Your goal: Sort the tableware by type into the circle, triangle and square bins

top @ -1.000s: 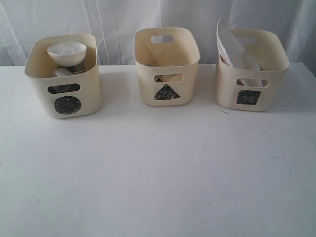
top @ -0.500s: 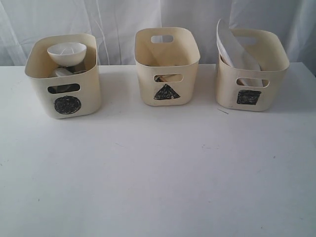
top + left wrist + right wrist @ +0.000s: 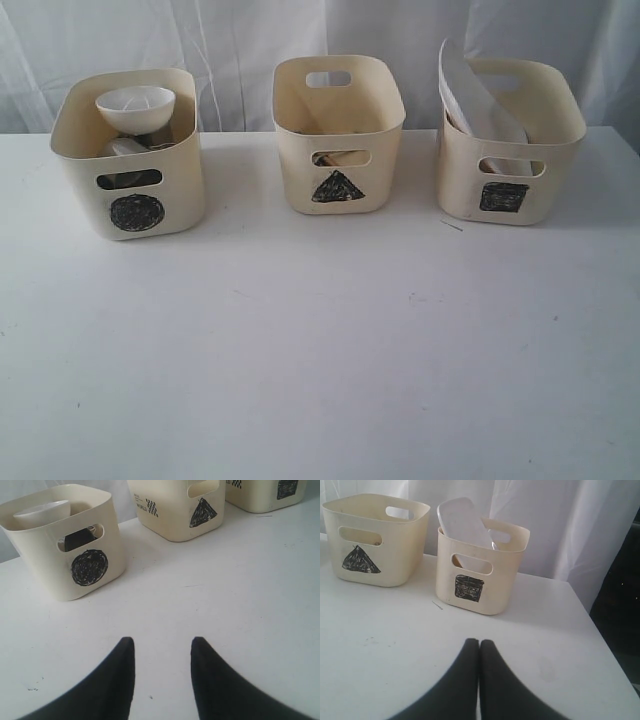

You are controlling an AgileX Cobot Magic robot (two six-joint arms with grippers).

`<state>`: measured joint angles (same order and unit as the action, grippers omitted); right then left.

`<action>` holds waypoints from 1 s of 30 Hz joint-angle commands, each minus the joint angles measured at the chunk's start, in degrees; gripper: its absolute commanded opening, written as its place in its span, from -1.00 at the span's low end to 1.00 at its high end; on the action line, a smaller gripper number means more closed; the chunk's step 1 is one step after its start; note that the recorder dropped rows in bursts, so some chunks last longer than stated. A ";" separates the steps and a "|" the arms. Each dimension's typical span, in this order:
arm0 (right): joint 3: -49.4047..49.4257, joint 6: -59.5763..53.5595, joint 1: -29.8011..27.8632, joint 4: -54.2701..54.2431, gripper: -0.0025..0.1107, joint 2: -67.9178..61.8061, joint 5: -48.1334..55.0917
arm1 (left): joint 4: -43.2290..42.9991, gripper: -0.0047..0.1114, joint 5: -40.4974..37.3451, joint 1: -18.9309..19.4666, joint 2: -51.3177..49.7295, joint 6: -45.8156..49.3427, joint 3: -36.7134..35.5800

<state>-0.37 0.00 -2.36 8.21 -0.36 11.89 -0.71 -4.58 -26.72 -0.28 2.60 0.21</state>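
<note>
On the white table the three cream bins stand in a row, and every piece of tableware that shows sits inside one. The white bowl rides high in the circle bin, upright on duller shapes too hidden to name. The large white plate leans on edge in the square bin, its top corner above the rim. The triangle bin shows only a pale sliver through its front cut-out. The left gripper hangs over bare tabletop near the circle bin, jaws parted and empty. The right gripper is pinched closed on nothing, in front of the square bin. The sorting looks finished. If the plate needed shifting, it is probably stiff, smooth, fairly heavy and breakable, so the exposed top edge is the place to pinch; the bowl seems light and is best taken at its rim
</note>
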 commanded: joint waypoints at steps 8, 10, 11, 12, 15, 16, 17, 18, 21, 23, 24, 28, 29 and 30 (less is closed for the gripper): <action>0.37 0.00 -0.43 0.37 -0.96 0.36 0.00 | 0.71 -0.19 0.06 0.07 0.28 0.00 -0.21; 0.37 0.00 -0.43 0.35 -0.96 0.36 0.00 | 0.71 -0.19 0.06 0.07 0.28 0.00 -0.21; 0.37 0.00 -0.43 0.35 -0.96 0.36 0.00 | 0.71 -0.19 0.06 0.07 0.28 0.00 -0.21; 0.37 0.00 -0.43 0.35 -0.96 0.36 0.00 | 0.71 -0.19 0.06 0.07 0.28 0.00 -0.21; 0.37 0.62 -0.43 0.36 -0.96 0.36 0.00 | 0.71 -0.19 0.06 0.07 0.28 0.00 -0.21; 0.37 1.45 -0.43 0.36 -0.96 0.36 0.00 | 0.71 -0.19 0.06 0.07 0.28 0.00 -0.21; 0.37 1.23 -0.43 0.36 -0.96 0.36 0.00 | 0.71 -0.19 0.06 0.07 0.28 0.00 -0.21; 0.37 1.23 -0.43 0.36 -0.96 0.36 0.00 | 0.71 -0.19 0.06 0.07 0.28 0.00 -0.21; 0.37 1.23 -0.43 0.36 -0.96 0.36 0.00 | 0.71 -0.19 0.06 0.07 0.28 0.00 -0.21; 0.37 1.23 -0.43 0.36 -0.96 0.36 0.00 | 0.71 -0.19 0.06 0.07 0.28 0.00 -0.21; 0.37 1.23 -0.43 0.36 -0.96 0.36 0.00 | 0.71 -0.19 0.06 0.07 0.28 0.00 -0.21; 0.37 1.23 -0.43 0.36 -0.96 0.36 0.00 | 0.71 -0.19 0.06 0.07 0.28 0.00 -0.21; 0.37 1.23 -0.43 0.36 -0.96 0.36 0.00 | 0.71 -0.19 0.06 0.07 0.28 0.00 -0.21; 0.37 1.23 -0.43 0.36 -0.96 0.36 0.00 | 0.71 -0.19 0.06 0.07 0.28 0.00 -0.21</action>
<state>-0.37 0.93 -2.36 8.21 -0.36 11.89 -0.71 -4.58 -26.72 -0.28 2.60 0.21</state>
